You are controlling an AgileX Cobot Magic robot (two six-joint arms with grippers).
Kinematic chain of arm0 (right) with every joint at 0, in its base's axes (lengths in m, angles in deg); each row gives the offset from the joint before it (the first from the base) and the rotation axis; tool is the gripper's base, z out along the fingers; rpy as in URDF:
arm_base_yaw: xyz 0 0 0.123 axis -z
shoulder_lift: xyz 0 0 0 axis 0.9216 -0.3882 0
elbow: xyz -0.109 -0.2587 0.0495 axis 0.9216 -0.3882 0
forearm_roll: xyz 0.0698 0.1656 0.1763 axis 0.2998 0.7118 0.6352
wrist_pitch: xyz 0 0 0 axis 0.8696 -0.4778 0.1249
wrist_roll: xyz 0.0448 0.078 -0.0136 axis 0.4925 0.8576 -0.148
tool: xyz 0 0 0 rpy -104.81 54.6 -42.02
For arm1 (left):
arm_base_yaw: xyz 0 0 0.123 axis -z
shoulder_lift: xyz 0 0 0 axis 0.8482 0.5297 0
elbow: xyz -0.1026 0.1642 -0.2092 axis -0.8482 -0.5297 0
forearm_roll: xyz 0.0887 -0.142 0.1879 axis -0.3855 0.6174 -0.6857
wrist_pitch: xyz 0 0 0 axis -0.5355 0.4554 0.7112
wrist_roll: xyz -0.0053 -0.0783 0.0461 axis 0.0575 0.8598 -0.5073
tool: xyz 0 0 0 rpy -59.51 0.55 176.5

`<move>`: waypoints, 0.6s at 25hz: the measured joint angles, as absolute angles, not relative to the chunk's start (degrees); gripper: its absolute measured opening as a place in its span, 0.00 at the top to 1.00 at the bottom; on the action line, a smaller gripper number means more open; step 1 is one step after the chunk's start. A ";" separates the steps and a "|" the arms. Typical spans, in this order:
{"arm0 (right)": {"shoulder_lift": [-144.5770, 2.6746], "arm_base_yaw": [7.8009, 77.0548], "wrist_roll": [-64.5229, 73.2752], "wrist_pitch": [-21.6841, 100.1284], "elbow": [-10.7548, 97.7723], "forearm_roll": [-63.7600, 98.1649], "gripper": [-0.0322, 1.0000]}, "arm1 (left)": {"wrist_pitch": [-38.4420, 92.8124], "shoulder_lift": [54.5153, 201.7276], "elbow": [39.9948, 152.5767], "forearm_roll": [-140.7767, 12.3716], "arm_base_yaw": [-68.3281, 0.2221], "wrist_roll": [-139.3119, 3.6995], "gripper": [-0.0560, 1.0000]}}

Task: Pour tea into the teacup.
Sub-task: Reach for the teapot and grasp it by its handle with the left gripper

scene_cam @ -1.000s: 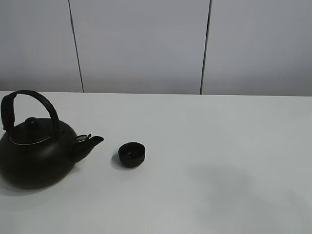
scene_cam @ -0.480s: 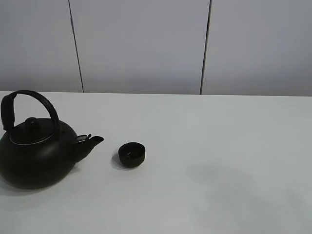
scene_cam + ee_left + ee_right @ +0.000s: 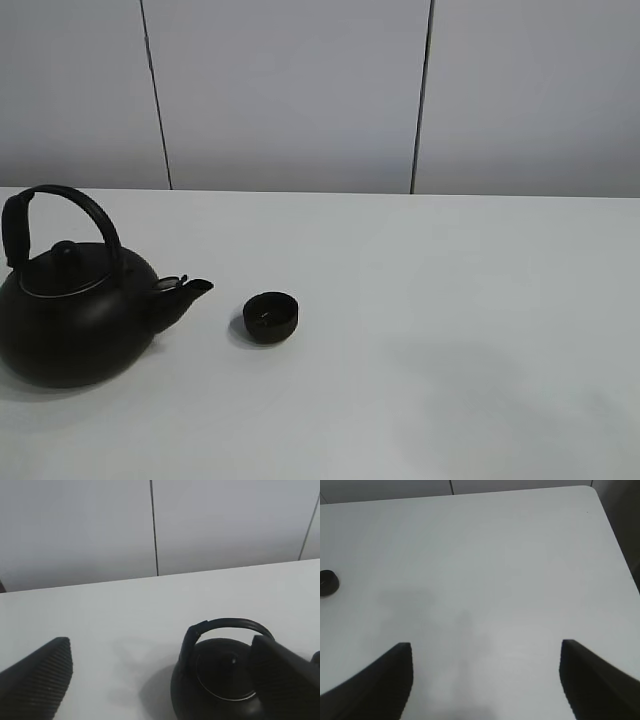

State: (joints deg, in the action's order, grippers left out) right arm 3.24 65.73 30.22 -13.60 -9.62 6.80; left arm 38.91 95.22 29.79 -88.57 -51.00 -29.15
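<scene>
**Both claws wide, nothing held**

The teacup (image 3: 271, 316) stands upright on the table (image 3: 450, 300), near the kettle (image 3: 75, 315) spout, not touching. The left gripper (image 3: 160, 642) is spread wide, facing the kettle. The right gripper (image 3: 486, 646) is spread wide, well apart from the teacup.

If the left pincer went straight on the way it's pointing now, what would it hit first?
Most likely the kettle: the left wrist view shows it just ahead of the open left pincer, off-centre toward one finger. Its arched handle looks nearest, though depth is unclear.
</scene>
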 joint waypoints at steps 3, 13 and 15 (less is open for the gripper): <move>3.24 65.73 30.22 -13.60 -9.62 6.80 0.43 | 49.18 101.31 27.00 -91.64 -51.06 -28.58 0.30; 3.24 65.73 30.22 -13.60 -9.62 6.80 0.43 | 78.97 133.23 26.88 -102.88 -59.87 -28.52 0.30; 3.24 65.73 30.22 -13.60 -9.62 6.80 0.43 | 84.77 137.95 26.93 -102.89 -62.24 -29.62 0.30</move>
State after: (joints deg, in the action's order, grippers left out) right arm 3.24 65.73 30.22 -13.60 -9.62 6.80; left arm 84.77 137.95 26.93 -102.89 -62.24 -29.62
